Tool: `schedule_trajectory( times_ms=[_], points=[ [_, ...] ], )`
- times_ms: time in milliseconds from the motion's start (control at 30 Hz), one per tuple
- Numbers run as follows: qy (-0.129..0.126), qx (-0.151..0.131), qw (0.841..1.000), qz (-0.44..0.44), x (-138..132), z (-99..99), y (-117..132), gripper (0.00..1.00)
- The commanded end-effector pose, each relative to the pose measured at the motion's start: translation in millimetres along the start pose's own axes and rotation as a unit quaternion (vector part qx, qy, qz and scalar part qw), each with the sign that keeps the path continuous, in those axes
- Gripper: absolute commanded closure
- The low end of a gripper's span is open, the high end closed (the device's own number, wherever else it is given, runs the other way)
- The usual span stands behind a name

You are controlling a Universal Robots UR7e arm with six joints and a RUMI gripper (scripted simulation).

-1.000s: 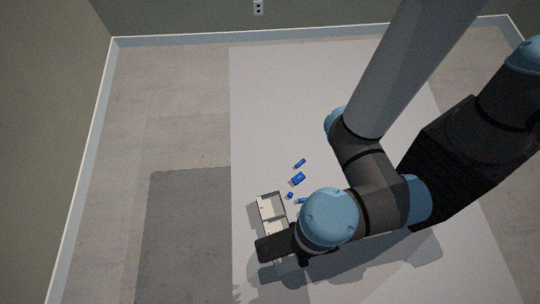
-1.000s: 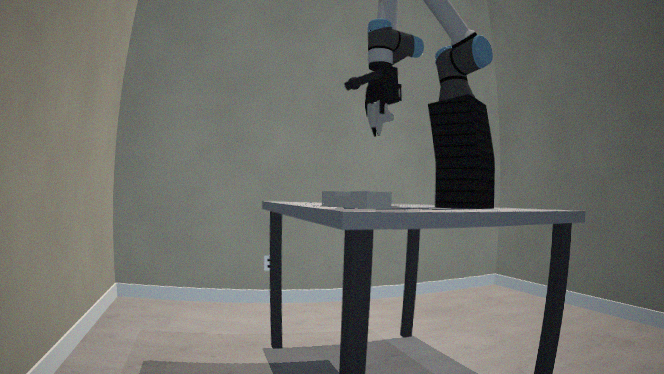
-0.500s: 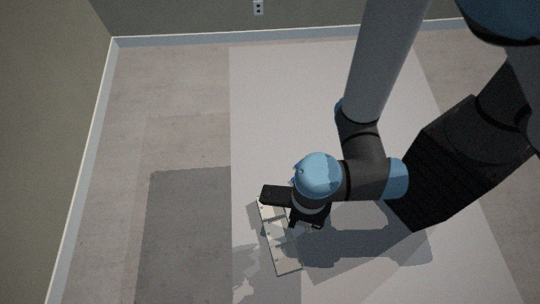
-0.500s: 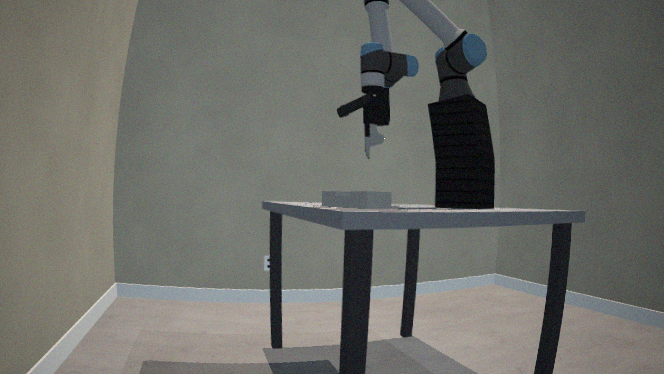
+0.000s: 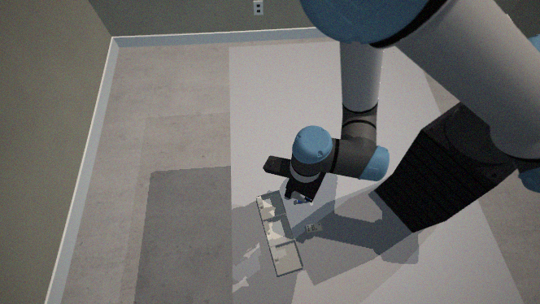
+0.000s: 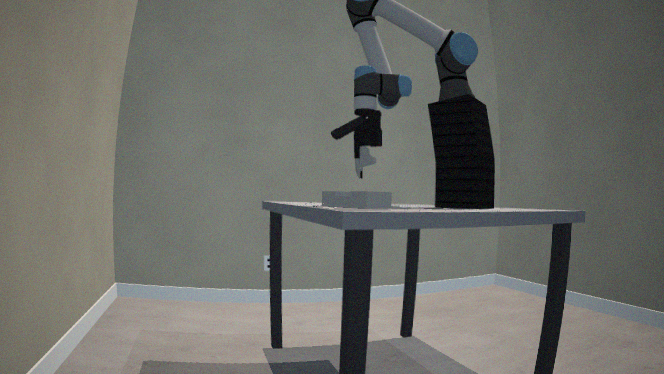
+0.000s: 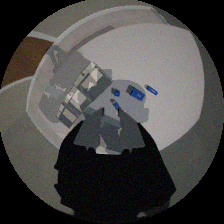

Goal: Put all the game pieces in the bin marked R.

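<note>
Wrist: four blue game pieces (image 7: 133,92)

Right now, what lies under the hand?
The hand hangs empty, barely parted, above the table. In the wrist view small blue pieces lie below, beside the bin row. In the top view the wrist covers most of them.

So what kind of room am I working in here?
It looks like a bare indoor test room: plain olive walls with a white baseboard, a wall outlet, and one dark-legged table carrying the arm's black pedestal and a grey bin row.
</note>
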State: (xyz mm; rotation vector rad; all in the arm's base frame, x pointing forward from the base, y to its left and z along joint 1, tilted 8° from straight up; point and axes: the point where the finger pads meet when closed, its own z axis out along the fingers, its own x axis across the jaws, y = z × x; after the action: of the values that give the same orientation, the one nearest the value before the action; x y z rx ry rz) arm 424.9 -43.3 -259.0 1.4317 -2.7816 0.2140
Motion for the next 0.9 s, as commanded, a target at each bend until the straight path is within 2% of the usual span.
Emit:
schedule_trajectory(
  times_ms=[0, 867],
  points=[
    [-0.003, 0.002, 1.0, -0.001, 21.1, 13.3, -12.5, 0.82],
    [-0.003, 0.002, 1.0, -0.001, 17.2, 13.3, -10.4, 0.82]
  ],
)
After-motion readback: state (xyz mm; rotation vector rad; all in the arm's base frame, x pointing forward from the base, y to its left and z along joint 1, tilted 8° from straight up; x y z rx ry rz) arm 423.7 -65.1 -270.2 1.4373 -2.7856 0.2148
